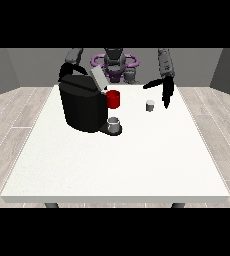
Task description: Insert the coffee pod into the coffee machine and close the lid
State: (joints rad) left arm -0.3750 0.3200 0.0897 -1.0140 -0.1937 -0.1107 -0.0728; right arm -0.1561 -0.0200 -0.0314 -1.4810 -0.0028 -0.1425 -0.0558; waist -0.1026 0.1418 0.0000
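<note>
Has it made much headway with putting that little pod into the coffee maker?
Hardly any. The coffee machine has its lid tilted up, ready for loading. The small grey coffee pod sits on the white table, not picked up. The hand at the view's right hangs near it with fingers pointing down and holds nothing. Left to do: grasp the pod, insert it, close the lid.
</note>
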